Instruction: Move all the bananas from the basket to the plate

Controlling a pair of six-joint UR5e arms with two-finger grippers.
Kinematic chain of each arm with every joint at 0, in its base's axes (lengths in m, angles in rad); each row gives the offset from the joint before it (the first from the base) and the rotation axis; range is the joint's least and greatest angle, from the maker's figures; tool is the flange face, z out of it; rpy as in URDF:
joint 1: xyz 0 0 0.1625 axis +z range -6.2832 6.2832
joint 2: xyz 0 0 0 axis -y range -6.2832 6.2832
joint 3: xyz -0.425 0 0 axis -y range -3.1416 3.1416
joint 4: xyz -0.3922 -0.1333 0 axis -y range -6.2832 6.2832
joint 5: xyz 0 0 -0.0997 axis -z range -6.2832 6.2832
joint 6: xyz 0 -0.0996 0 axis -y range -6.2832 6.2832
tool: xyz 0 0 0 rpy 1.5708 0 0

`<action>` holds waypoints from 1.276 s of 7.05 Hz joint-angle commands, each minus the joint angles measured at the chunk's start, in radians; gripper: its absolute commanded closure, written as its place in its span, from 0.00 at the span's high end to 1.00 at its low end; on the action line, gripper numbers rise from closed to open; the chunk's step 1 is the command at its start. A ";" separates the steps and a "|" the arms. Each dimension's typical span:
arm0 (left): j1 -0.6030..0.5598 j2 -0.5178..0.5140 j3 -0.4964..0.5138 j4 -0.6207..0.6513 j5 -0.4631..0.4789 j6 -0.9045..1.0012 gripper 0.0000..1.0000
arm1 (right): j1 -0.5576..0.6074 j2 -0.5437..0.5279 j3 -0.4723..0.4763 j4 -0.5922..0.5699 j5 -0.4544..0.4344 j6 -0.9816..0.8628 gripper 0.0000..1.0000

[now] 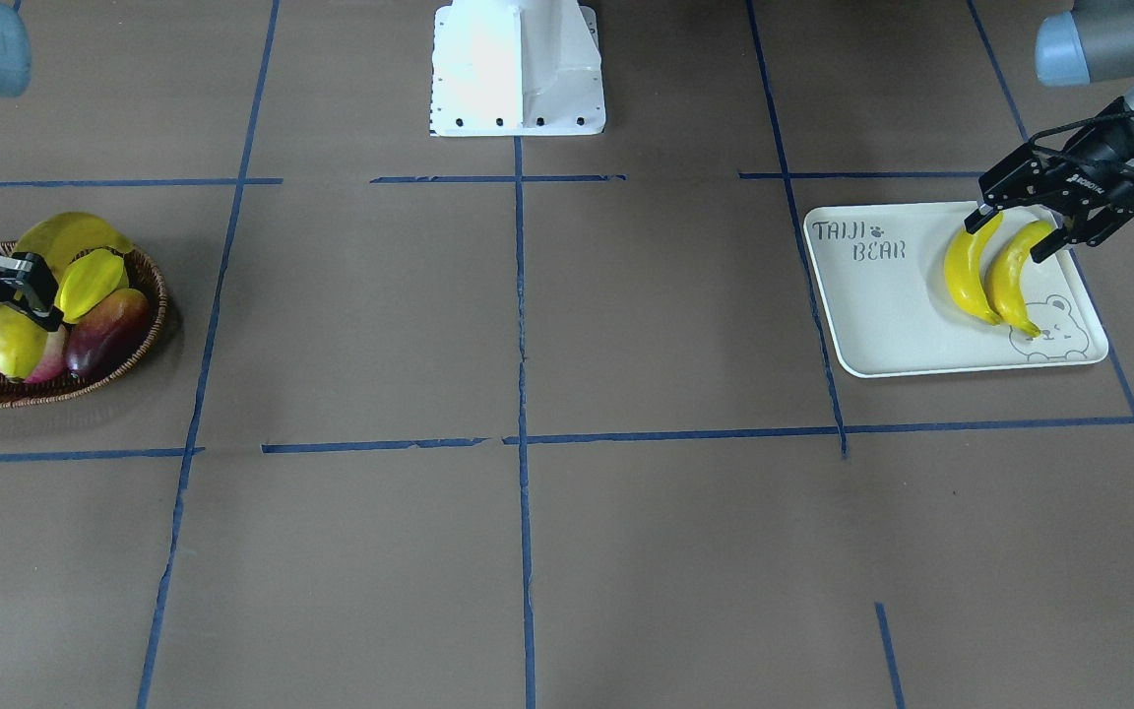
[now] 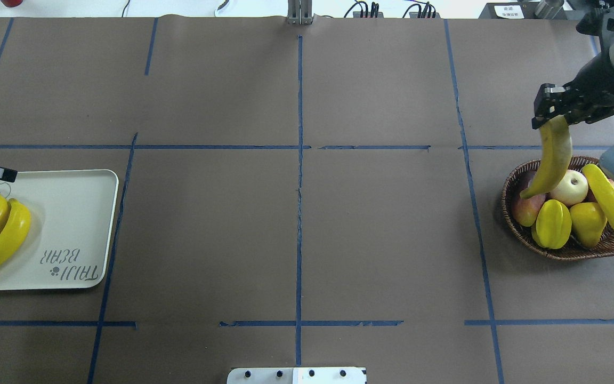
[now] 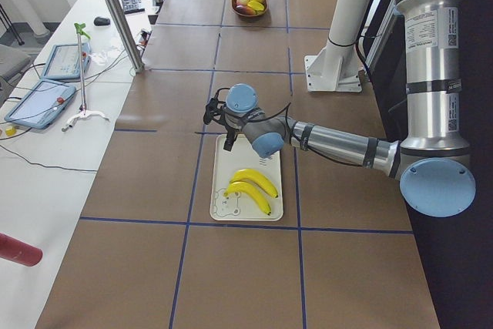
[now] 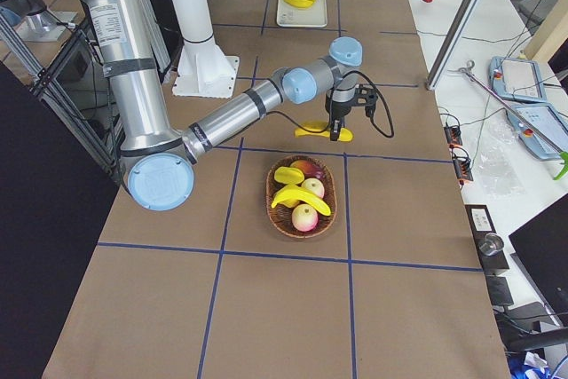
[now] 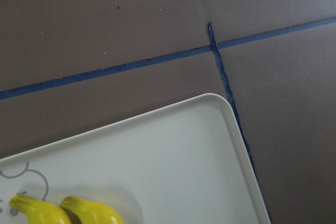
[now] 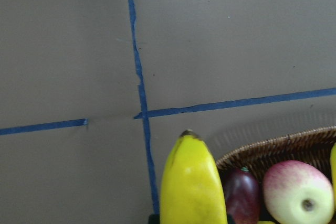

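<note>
Brown paper-covered table [image 2: 296, 240], ruled into squares with blue tape [image 2: 299, 160], shown from above, from the front and from both ends. At the robot's right end, a shallow oval wicker basket [image 2: 568, 255] heaped with mixed fruit. Just beyond its far rim, the right gripper [image 2: 552, 118], fingers clamped near one end of one glossy yellow banana [image 2: 552, 157]. Held roughly level, free tip pointing sideways over the basket's inner edge; lifted above the rest of the fruit, with no contact visible from the side camera. Lying in the basket, a second banana [image 2: 608, 201] slanting across the top of the pile, next to a pale apple [image 2: 570, 188], a ridged yellow-green starfruit [image 2: 553, 223], a red apple [image 2: 526, 209] and a dark red mango [image 1: 104, 330]. Well apart, at the robot's left end, a pale rectangular tray [image 2: 72, 213] with rounded corners, printed "TAIJI BEAR" beside a bear outline. On the tray, two more bananas [image 2: 6, 240] side by side, touching along their length, curving the same way, close to the bear drawing. Above the end of that pair, the left gripper [image 1: 1015, 228], fingers spread wide apart and gripping nothing, one fingertip near each banana tip; cannot tell whether touching. From the left wrist camera, only a tray corner and two yellow tips at the bottom edge.
</note>
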 commanded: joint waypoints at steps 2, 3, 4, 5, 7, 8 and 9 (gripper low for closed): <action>0.131 -0.081 0.019 -0.104 0.004 -0.095 1.00 | -0.097 0.062 -0.032 0.242 -0.007 0.343 0.02; 0.151 -0.108 0.017 -0.109 0.002 -0.098 1.00 | -0.131 0.065 -0.055 0.342 -0.013 0.442 0.02; 0.153 -0.117 0.017 -0.111 0.002 -0.103 1.00 | -0.166 0.068 -0.061 0.407 -0.050 0.520 0.02; 0.153 -0.144 0.014 -0.111 0.002 -0.107 1.00 | -0.207 0.068 -0.066 0.482 -0.093 0.601 0.02; 0.153 -0.238 0.016 -0.112 0.004 -0.225 1.00 | -0.299 0.127 -0.116 0.613 -0.191 0.766 0.02; 0.159 -0.282 0.014 -0.112 0.004 -0.254 1.00 | -0.324 0.163 -0.135 0.636 -0.205 0.810 0.03; 0.215 -0.309 0.003 -0.118 0.004 -0.253 1.00 | -0.347 0.192 -0.150 0.638 -0.203 0.806 0.03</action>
